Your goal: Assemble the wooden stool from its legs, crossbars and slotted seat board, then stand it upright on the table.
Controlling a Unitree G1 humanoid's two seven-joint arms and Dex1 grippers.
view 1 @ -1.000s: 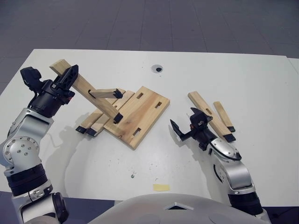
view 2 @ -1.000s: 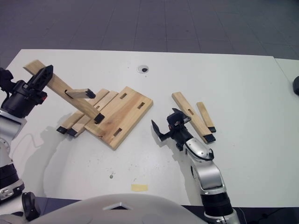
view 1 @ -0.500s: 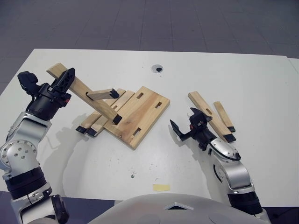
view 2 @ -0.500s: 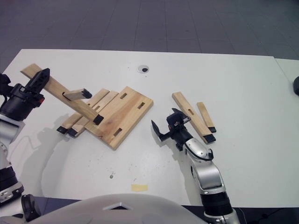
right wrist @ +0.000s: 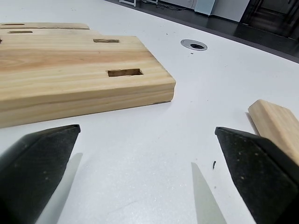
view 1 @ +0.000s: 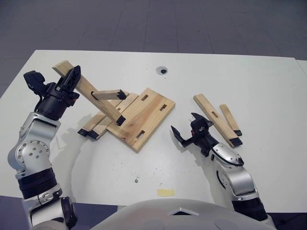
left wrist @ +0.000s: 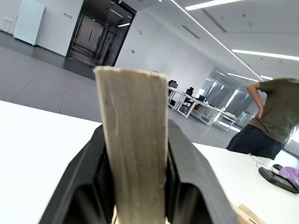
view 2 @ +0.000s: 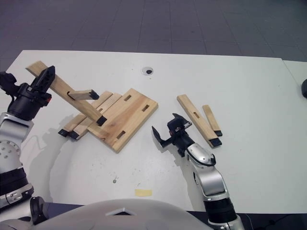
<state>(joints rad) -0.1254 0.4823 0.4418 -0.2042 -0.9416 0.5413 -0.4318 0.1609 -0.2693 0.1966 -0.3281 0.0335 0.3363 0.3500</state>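
We tipped leg [view 1: 98, 100] back up, far left; foot at board [view 1: 144, 115] left edge. Our left claw [view 1: 73, 79] pinches leg top. Our right claw [view 1: 188, 126], wide open, empty, slid left toward board. Leg not slotted yet.

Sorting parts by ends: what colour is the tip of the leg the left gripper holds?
Black, capping the pale wooden leg; clearest in the left eye view.

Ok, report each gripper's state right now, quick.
Left gripper: closed on the upper end of a wooden leg.
Right gripper: open, holding nothing.
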